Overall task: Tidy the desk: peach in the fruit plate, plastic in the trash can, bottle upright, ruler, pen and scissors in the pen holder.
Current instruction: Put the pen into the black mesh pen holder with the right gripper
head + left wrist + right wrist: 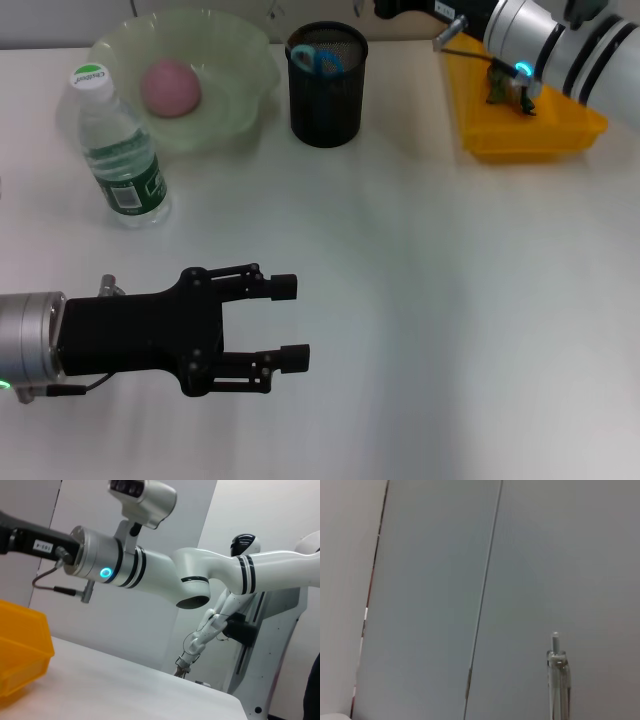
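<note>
We see white desk, grey wall panels behind. Left gripper near-left, fingers wide, holding nothing. Right arm far right over yellow bin; its gripper cut off, state unclear. Peach in plate, bottle upright, scissors in pen holder; pen partly visible.

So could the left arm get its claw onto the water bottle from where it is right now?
Probably yes. The left claw hangs open over bare table, and the water bottle stands upright just beyond it, nearer the green plate. Nothing lies between them.
</note>
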